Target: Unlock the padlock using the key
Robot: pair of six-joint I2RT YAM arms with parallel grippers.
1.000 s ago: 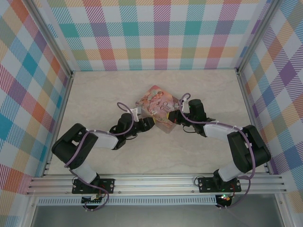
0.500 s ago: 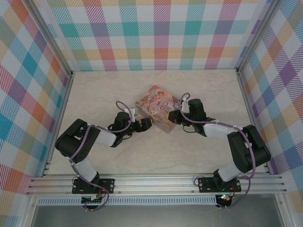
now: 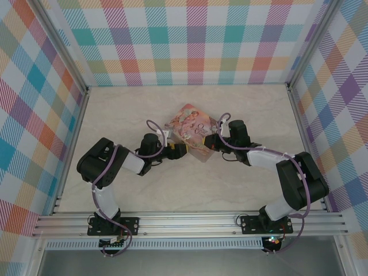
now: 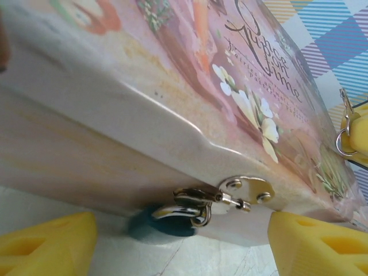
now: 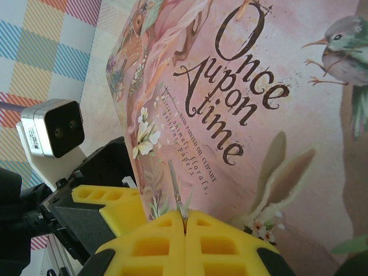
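The teal padlock hangs by its silver shackle from the hasp on the front of the pink picture box. It hangs above the table under the box's edge. My left gripper is open, with one yellow finger on each side of the padlock, not touching it. In the top view the left gripper sits at the box's near corner. My right gripper is shut on the key, a thin sliver pointing up over the box lid. The key also shows at the far right of the left wrist view.
The box lies tilted in the middle of the marble table, with both arms meeting at its near edge. Plaid walls close in three sides. The left wrist camera housing sits close to the right gripper.
The left arm has stretched to the right, bringing its gripper up to the box's near corner around the padlock. The right arm and the box have stayed put.
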